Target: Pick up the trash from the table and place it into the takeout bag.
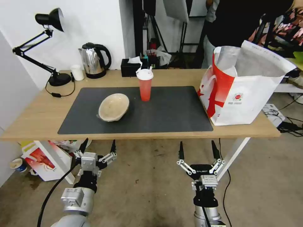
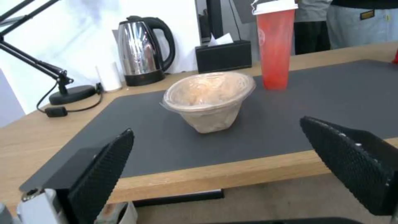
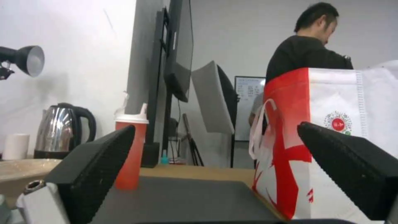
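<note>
Bowl (image 1: 114,107) and cup (image 1: 145,84) on counter (image 1: 38,116) mat; bag (image 1: 243,85) alongside; left gripper (image 1: 98,146) and right gripper (image 1: 198,149) below edge, jaws wide.

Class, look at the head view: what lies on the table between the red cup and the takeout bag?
Nothing stands there. Between the red cup and the takeout bag the head view shows just bare dark grey mat.
</note>
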